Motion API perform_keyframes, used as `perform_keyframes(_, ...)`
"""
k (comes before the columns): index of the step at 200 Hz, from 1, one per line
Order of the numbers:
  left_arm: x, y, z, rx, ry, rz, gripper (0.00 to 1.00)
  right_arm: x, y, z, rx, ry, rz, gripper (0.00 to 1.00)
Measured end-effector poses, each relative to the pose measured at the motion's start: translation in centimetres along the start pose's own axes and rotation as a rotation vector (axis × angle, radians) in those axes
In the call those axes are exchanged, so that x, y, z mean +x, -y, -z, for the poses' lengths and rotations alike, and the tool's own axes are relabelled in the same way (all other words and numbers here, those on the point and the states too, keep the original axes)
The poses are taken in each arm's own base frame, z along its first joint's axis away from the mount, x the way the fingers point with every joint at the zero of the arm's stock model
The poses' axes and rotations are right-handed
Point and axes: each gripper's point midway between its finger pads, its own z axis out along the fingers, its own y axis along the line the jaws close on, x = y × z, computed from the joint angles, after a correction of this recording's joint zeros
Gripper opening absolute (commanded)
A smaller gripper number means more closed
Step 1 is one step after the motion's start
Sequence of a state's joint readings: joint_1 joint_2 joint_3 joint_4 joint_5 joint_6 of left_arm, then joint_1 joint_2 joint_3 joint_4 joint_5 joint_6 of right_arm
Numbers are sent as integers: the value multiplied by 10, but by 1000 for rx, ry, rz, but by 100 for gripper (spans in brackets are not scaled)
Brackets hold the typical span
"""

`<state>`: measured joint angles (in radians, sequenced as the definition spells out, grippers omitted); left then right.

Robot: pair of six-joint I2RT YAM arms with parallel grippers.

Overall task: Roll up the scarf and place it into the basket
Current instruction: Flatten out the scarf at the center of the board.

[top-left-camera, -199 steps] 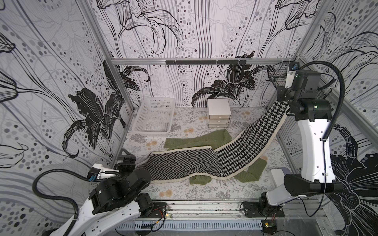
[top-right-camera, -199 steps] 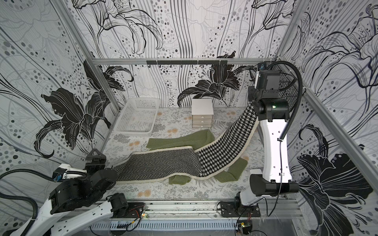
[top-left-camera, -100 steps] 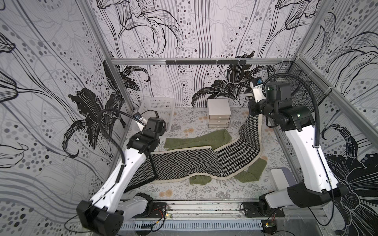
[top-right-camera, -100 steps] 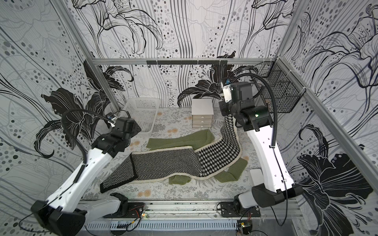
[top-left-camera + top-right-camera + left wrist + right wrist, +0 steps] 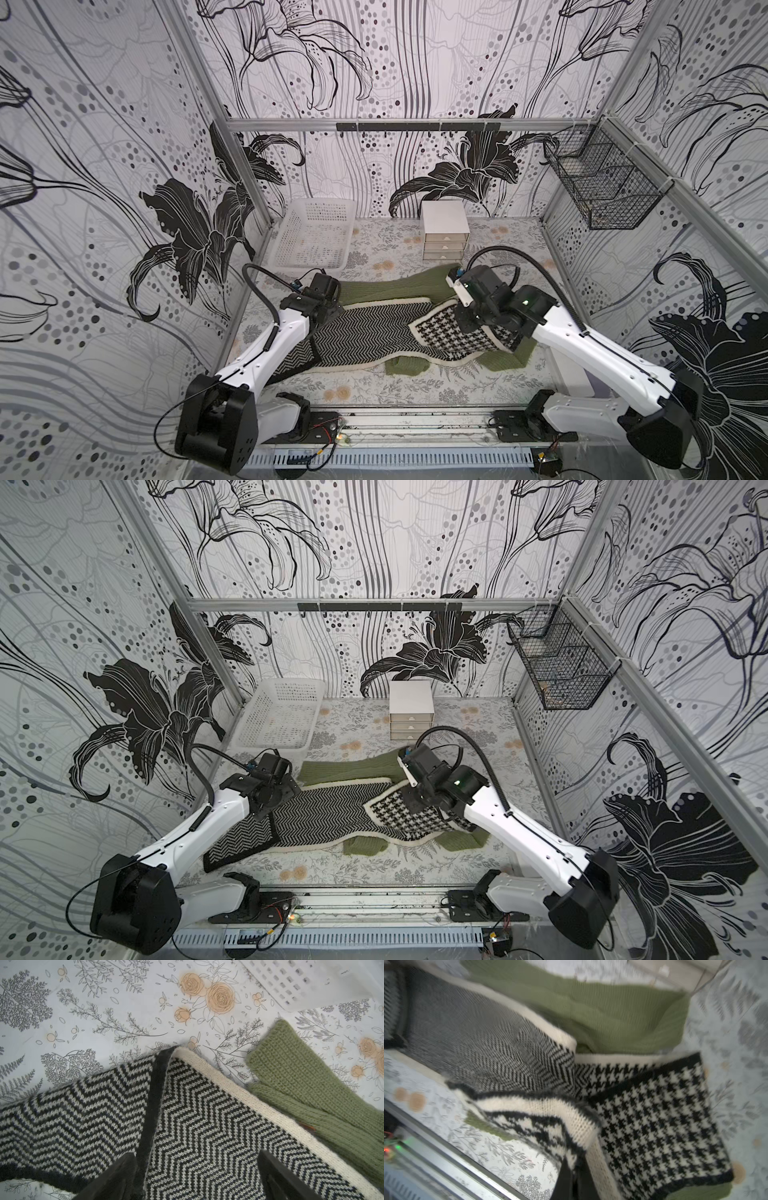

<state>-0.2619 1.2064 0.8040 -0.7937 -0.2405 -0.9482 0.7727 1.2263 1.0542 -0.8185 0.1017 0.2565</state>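
Note:
The scarf (image 5: 374, 332) is a long black-and-white knit, herringbone on its left part and houndstooth on its right, lying across the table in both top views (image 5: 332, 808). My left gripper (image 5: 328, 309) stands open just over the herringbone part (image 5: 207, 1115), with the two dark fingers (image 5: 116, 1178) wide apart and nothing clamped. My right gripper (image 5: 465, 324) is shut on the houndstooth end (image 5: 654, 1115), which is doubled back over the scarf's middle. The closed right gripper (image 5: 575, 1178) pinches a cream-edged fold. The white perforated basket (image 5: 316, 245) stands empty at the back left.
A green knit cloth (image 5: 395, 286) lies under and behind the scarf. A small white drawer unit (image 5: 445, 230) stands at the back centre. A black wire basket (image 5: 602, 187) hangs on the right wall. The basket's corner (image 5: 301, 982) shows in the left wrist view.
My right arm came down from high at the back right, carrying the houndstooth end left and folding it over. My left arm swung out from the front left to the herringbone end.

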Motion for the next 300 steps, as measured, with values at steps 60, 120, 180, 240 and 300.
perform_keyframes(60, -6, 3, 0, 18, 18, 25, 97, 15, -2, -63, 58, -99, -74, 35)
perform_keyframes(120, -7, -14, -11, -9, 16, 69, 97, 6, -45, -122, -86, -137, -65, 62)
perform_keyframes(180, -15, -18, -7, -1, 35, 70, 97, -5, -34, -104, 17, -89, -51, 0)
perform_keyframes(240, -12, -9, -9, 44, 2, 25, 96, -49, 44, 25, 281, 127, -106, 0)
perform_keyframes(300, 32, 36, -34, 159, -196, -155, 96, -21, 124, -24, 451, -123, -141, 0)
